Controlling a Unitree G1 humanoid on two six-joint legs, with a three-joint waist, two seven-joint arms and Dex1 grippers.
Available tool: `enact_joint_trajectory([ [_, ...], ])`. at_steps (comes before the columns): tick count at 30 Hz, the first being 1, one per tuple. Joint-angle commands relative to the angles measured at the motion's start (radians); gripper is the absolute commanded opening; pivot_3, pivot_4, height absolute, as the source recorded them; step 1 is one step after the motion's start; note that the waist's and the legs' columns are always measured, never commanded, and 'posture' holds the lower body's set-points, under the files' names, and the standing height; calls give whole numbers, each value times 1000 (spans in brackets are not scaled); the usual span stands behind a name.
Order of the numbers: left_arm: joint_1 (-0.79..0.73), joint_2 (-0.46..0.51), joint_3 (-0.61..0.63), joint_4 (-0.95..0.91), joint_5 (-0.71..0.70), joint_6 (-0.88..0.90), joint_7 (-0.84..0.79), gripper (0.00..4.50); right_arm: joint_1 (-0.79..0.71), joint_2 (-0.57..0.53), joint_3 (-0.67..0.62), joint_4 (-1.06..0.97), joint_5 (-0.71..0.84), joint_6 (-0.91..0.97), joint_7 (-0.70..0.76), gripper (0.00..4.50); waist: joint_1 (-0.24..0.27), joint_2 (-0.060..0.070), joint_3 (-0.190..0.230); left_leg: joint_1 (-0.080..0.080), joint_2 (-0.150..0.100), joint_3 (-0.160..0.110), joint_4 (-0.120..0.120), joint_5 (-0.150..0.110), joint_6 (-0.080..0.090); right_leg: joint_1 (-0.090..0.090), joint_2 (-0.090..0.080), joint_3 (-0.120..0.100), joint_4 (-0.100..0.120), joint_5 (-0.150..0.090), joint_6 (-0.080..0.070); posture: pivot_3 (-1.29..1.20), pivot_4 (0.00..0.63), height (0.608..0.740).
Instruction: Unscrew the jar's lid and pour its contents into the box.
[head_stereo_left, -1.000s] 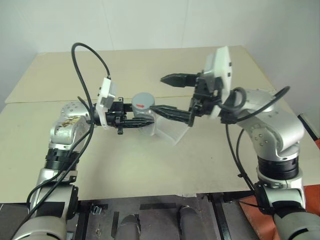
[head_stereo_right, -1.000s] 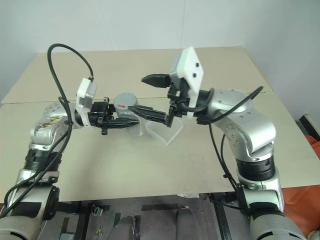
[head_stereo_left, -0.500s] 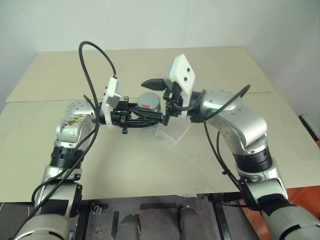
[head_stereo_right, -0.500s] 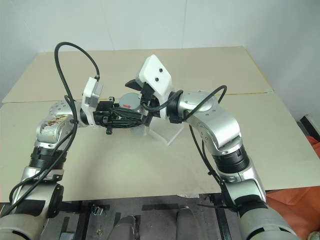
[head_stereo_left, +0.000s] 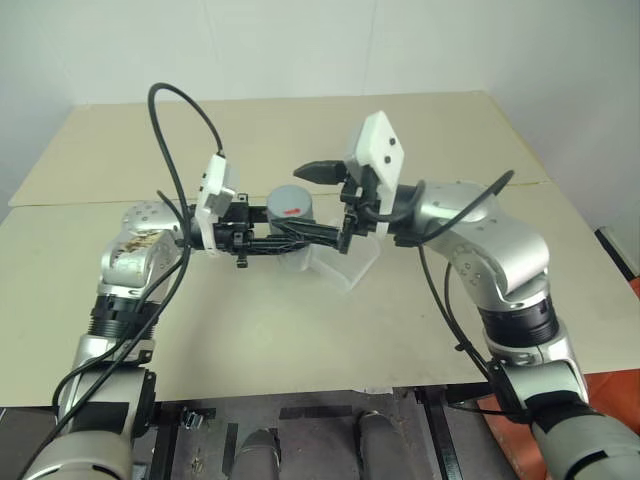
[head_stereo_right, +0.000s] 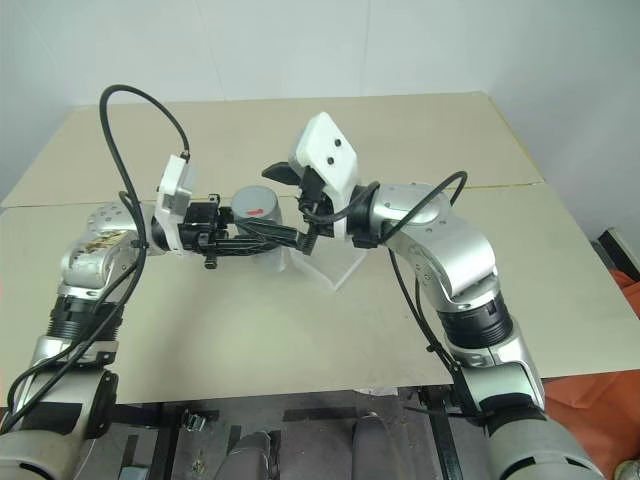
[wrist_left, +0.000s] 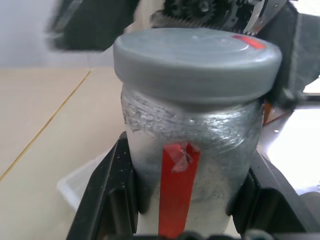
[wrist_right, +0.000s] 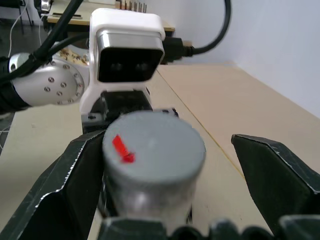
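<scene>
silvery jar (wrist_left: 190, 165) upright, lid (wrist_left: 196, 60) up

The jar (wrist_left: 192, 165) is cut off at its base by the picture's edge in the left wrist view. The contents are hidden inside, under the lid (wrist_right: 152, 145). The box (head_stereo_left: 345, 262) is partly hidden behind the right gripper (head_stereo_left: 315, 200). One finger (wrist_left: 90, 25) of that gripper is blurred.

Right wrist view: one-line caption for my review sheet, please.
Open right gripper straddles the lid of the jar, held upright in the shut left gripper.
</scene>
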Motion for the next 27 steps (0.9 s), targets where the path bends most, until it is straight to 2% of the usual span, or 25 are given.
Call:
enact_joint_trajectory([
  [1, 31, 33, 35, -61, -36, 1, -35, 1921, 7, -55, -138, 22, -16, -10, -48, 4459, 1, 0, 0, 0, 0, 0, 0, 0, 0, 0, 0, 0, 0, 0, 0, 0, 150, 740],
  [6, 52, 53, 53, -87, -49, 17, -38, 1921, 26, -88, -164, 42, -10, -17, -42, 4459, 15, 0, 0, -1, 0, 0, 0, 0, 0, 1, 0, 0, -1, 0, 0, 0, 150, 740],
  [12, 49, 44, 47, -89, -51, 16, -22, 1921, 28, -95, -168, 32, -15, -20, -32, 4459, 4, 0, 0, 0, 0, 0, 0, 0, 0, 0, 0, 0, -1, 0, 0, 0, 150, 740],
  [19, 1, -15, 16, -29, -15, -17, 9, 1921, 9, -74, -202, -102, 102, 33, -17, 4459, 4, 0, 0, -1, 0, 0, 0, 0, 0, 0, 0, 0, 0, 0, 0, 0, 150, 740],
  [23, -41, -59, 1, 31, 11, -45, 21, 1921, -7, -49, -166, -138, 124, 56, -35, 4459, 5, 0, 0, 0, 0, 0, 0, 0, 0, 0, 0, 0, -1, 0, 0, 0, 150, 740],
  [27, -73, -89, -15, 70, 28, -70, 8, 1921, -36, -5, -94, -103, 79, 50, -42, 4459, 0, 0, 0, 0, 0, 0, 0, 0, 0, 0, 0, 0, 0, 0, 0, 0, 150, 740],
])
